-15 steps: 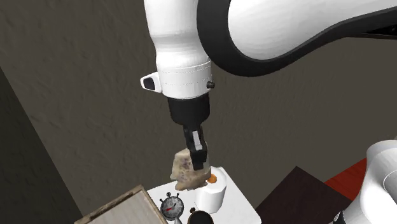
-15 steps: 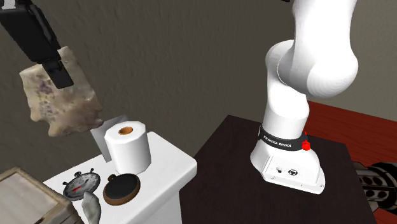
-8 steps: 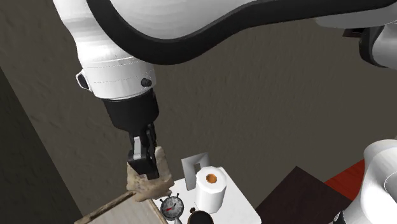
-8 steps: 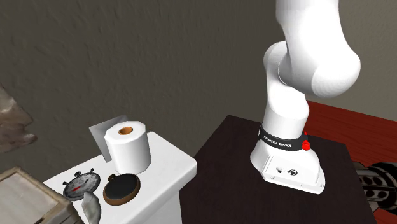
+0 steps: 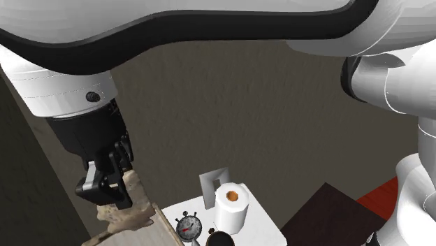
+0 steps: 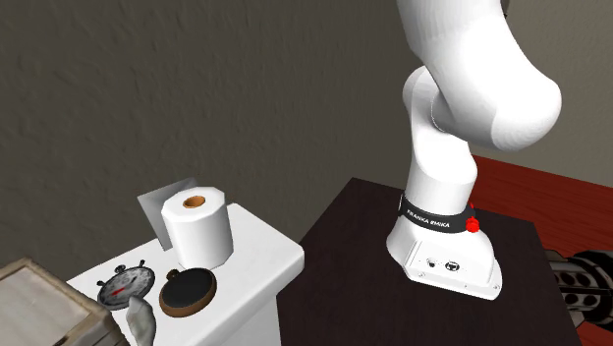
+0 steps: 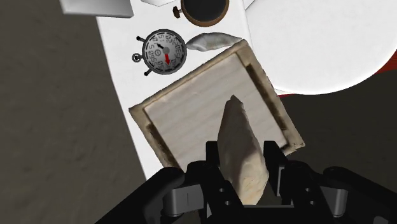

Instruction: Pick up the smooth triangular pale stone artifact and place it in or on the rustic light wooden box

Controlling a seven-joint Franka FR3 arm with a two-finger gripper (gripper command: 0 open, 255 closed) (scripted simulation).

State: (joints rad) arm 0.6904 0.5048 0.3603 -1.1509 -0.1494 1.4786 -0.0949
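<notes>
Both fingers [image 7: 212,159] of my gripper [image 7: 242,156] are clamped on the pale stone [image 7: 238,127], which hangs between them over the wooden box [image 7: 184,111] and, I judge, is not yet resting on it. Looking along my hand, the stone sits above the box's light inner panel, nearer one raised edge than the middle. I would come straight down until the stone almost meets the panel and only then part the fingers, so it cannot tip over the rim. Just beside the box lie a stopwatch [image 7: 162,54] and a grey shard [image 7: 210,41], with a paper roll [image 5: 232,206] farther off on the white table [image 7: 118,38]; none should be touched.
</notes>
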